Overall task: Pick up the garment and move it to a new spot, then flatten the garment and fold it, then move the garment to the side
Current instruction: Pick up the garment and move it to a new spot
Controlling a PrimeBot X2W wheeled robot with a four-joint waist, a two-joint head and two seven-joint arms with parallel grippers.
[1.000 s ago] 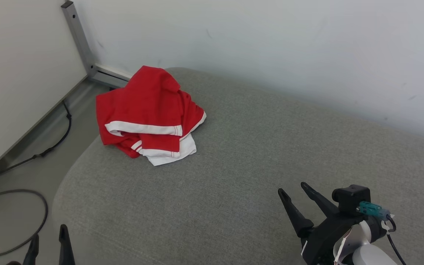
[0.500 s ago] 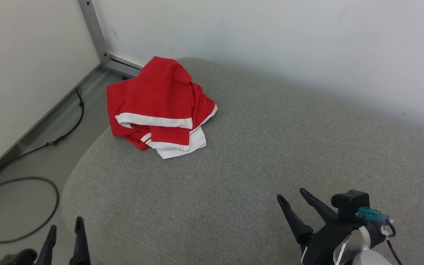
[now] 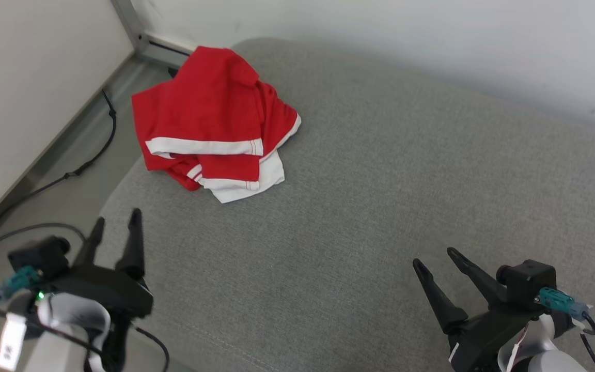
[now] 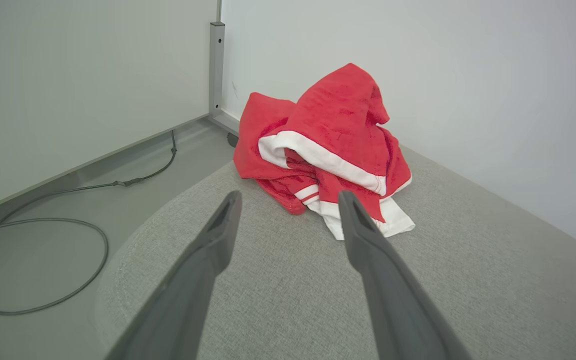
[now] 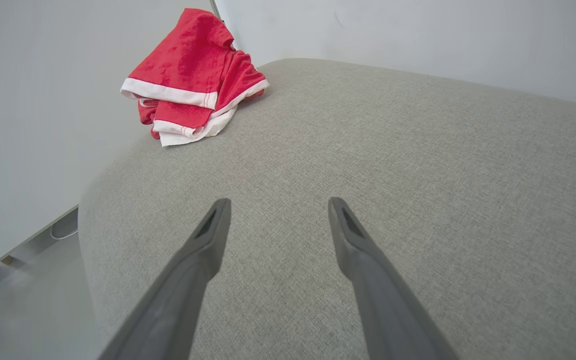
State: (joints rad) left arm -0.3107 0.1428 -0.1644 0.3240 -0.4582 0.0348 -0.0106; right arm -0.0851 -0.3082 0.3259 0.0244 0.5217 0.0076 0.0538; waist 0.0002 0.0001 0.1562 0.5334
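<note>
Lying in a crumpled heap, the garment (image 3: 209, 129) sits at the far left corner of the grey cushion (image 3: 370, 206), close to its rounded edge and to the wall (image 3: 432, 41). Both pincers are released, with the jaws wide apart and nothing between them. The left pincer (image 3: 116, 217) hovers over the near left edge of the cushion and points toward the heap, near it but not touching. The right pincer (image 3: 435, 257) is well apart from it, above bare fabric.

The main risk, I think, is the place of the heap. A push from the left fingers instead of a clean pinch can slide it over the edge and down to the floor (image 3: 65, 204), where a cable (image 3: 78, 169) lies. The layers are many and loose, so a shallow grip may take only the white hem (image 3: 204, 147), and the rest then drags or unrolls badly. A deep grip may catch the cushion cover too.
</note>
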